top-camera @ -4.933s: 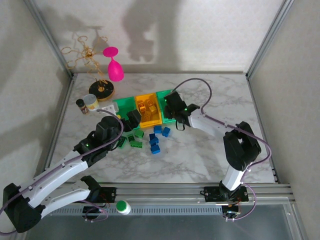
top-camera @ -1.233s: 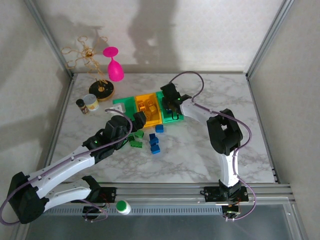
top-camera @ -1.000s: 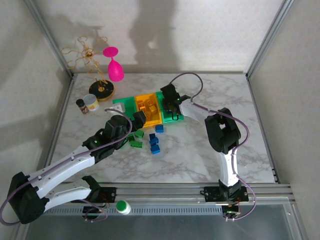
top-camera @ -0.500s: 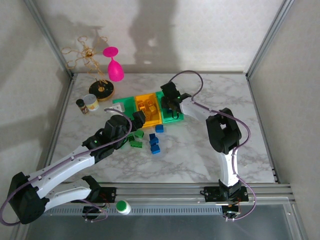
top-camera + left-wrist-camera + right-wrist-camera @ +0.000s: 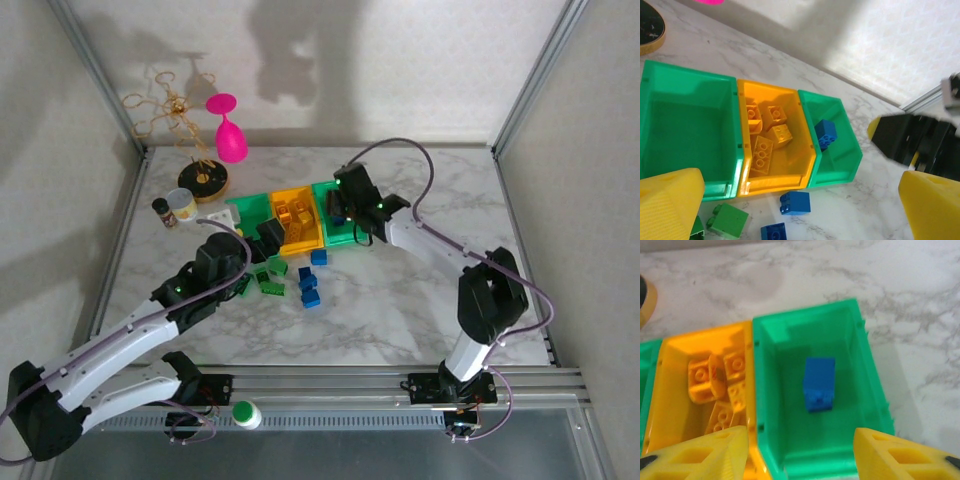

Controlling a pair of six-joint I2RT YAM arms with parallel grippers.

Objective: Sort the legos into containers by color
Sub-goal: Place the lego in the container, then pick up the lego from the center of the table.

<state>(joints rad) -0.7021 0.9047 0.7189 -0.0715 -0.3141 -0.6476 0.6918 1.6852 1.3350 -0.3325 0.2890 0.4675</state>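
Three containers stand in a row: a left green bin (image 5: 245, 212) (image 5: 685, 127), an orange bin (image 5: 303, 238) (image 5: 785, 172) (image 5: 670, 390) holding several yellow-orange bricks (image 5: 767, 132), and a right green bin (image 5: 340, 238) (image 5: 845, 155) (image 5: 785, 405). One blue brick (image 5: 819, 383) (image 5: 826, 134) lies in the right green bin. My right gripper (image 5: 342, 213) (image 5: 800, 450) hovers open over that bin, holding nothing. My left gripper (image 5: 268, 238) (image 5: 800, 200) is open above loose blue bricks (image 5: 309, 290) (image 5: 795, 202) and green bricks (image 5: 270, 287) (image 5: 728, 220) lying in front of the bins.
A pink goblet (image 5: 228, 130), a gold wire stand (image 5: 180, 110), a small jar (image 5: 182, 205) and a dark bottle (image 5: 160, 210) stand at the back left. Metal frame rails and walls enclose the marble table (image 5: 420, 300).
My right gripper has opened and let the blue brick drop into the right green bin, then drawn back a little. The left arm has pulled slightly back to the left.
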